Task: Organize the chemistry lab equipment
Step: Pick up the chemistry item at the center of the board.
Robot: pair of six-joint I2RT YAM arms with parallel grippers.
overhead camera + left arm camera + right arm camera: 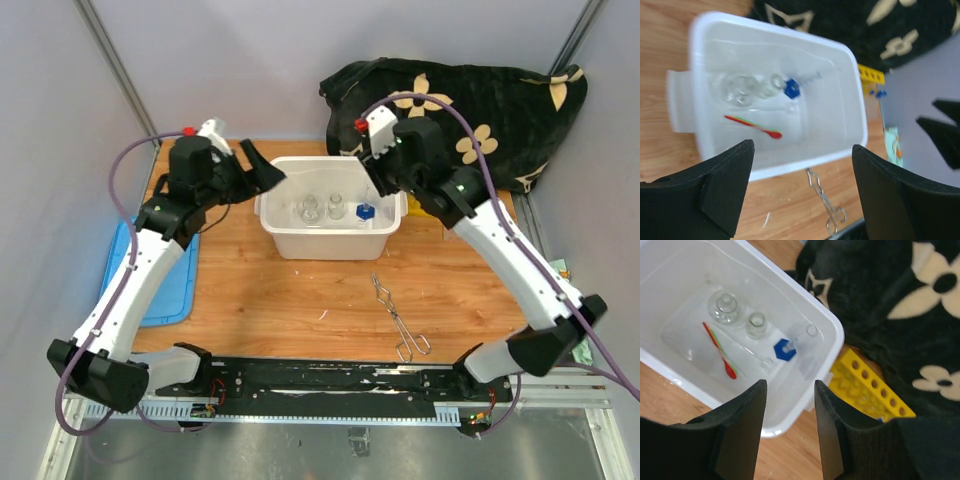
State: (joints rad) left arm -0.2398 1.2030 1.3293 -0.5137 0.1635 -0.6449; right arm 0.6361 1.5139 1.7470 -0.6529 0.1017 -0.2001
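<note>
Glass on white: two small glass beakers [725, 309] stood in the white plastic tub [325, 243], with a blue-capped clear tube [785, 349] and a thin red-tipped stick [717, 347] beside them. Long metal tongs [395, 315] lay on the wooden table [300, 300] before the tub. A yellow holed tube rack [870, 385] sat between the tub's right end and the black flowered cloth [500, 110]. The left gripper [802, 150] gaped wide and empty by the tub's left end. The right gripper [790, 385] hung over its rim, fingers parted, holding nothing.

Both arms reach out from the near edge and bend in toward the middle, wrists tipped down. The left arm [130, 290] ends in the left gripper [802, 150], jaws spread really wide with nothing between them. On the right arm [520, 260], the right gripper [789, 390] is parted too, a fair bit narrower, and it's also holding nothing.
</note>
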